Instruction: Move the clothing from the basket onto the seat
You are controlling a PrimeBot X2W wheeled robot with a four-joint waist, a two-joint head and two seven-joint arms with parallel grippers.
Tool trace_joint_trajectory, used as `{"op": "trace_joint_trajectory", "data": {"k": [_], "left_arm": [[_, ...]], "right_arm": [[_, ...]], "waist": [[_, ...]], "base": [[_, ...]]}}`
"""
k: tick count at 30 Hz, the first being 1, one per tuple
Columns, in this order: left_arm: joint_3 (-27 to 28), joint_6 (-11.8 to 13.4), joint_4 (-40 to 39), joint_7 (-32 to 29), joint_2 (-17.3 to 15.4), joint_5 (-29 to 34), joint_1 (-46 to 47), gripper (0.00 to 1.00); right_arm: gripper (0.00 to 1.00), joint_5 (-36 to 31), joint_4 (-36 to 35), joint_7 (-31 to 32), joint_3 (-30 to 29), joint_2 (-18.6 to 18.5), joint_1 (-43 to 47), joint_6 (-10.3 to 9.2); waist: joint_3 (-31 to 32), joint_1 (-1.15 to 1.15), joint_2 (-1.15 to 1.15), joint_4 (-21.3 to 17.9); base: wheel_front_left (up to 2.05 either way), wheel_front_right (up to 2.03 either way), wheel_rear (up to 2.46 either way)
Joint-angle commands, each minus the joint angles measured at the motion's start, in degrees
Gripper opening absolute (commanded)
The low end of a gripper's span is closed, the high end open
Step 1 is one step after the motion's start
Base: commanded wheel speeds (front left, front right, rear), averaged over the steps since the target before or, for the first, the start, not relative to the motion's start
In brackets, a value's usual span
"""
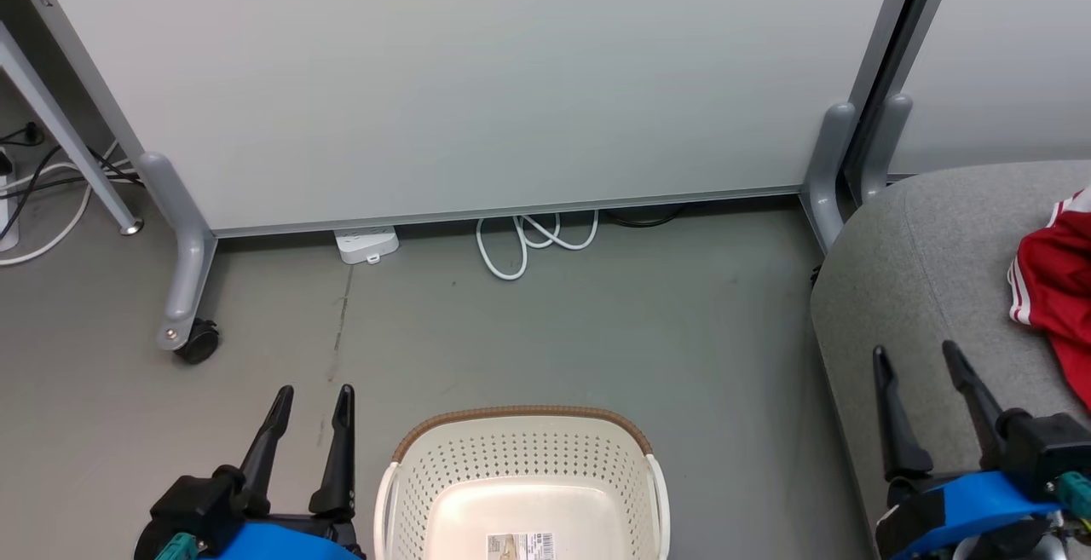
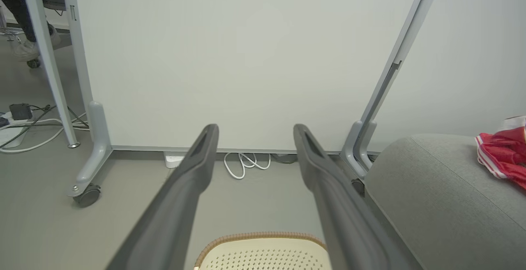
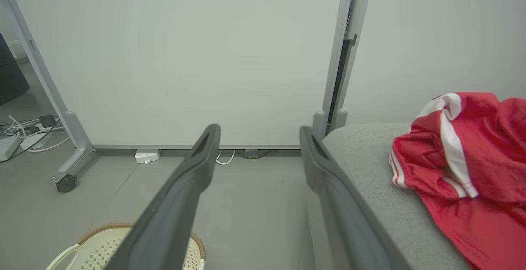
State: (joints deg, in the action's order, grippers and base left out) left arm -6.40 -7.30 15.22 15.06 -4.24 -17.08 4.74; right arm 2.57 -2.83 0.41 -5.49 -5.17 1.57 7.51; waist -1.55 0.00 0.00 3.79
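The cream basket (image 1: 522, 466) stands on the floor at the bottom middle of the head view, and its visible inside holds just a label. Its rim (image 2: 263, 237) shows low in the left wrist view, and the basket (image 3: 96, 249) again at the lower left of the right wrist view. Red clothing (image 1: 1057, 287) with white stripes lies crumpled on the grey seat (image 1: 920, 270) at the right; the clothing (image 3: 468, 167) also lies on the seat (image 3: 370, 171) in the right wrist view. My left gripper (image 1: 313, 396) is open left of the basket. My right gripper (image 1: 919, 354) is open over the seat's near edge, empty.
A pale wheeled partition panel (image 1: 460, 74) stands across the back, its castor foot (image 1: 189, 334) at the left. A white power strip (image 1: 366, 245) and coiled white cable (image 1: 528, 240) lie under it. More cables and a table leg (image 1: 60, 129) are far left.
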Motion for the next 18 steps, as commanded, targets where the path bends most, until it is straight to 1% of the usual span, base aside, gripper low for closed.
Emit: {"op": "trace_joint_trajectory", "data": {"k": [1,6,18], "left_arm": [[0.46,-0.23,0.25,0.2,-0.04,0.2,-0.63,1.0],[1.83,-0.24,0.81,0.2,0.1,0.81,-1.09,1.0],[1.46,-0.25,1.56,0.2,-0.14,1.52,-0.85,1.0]], "right_arm": [[1.0,-0.28,-0.18,-0.33,0.38,0.48,0.96,-0.05],[1.0,-0.38,0.4,-0.66,1.7,1.57,2.3,-0.05],[1.0,-0.81,2.38,-1.84,1.99,2.29,2.92,-0.05]], "waist": [[0.05,0.0,0.0,0.07],[0.07,0.0,0.0,0.17],[-0.16,0.0,0.0,0.58]], "base": [[0.0,0.0,0.0],[0.0,0.0,0.0],[0.0,0.0,0.0]]}}
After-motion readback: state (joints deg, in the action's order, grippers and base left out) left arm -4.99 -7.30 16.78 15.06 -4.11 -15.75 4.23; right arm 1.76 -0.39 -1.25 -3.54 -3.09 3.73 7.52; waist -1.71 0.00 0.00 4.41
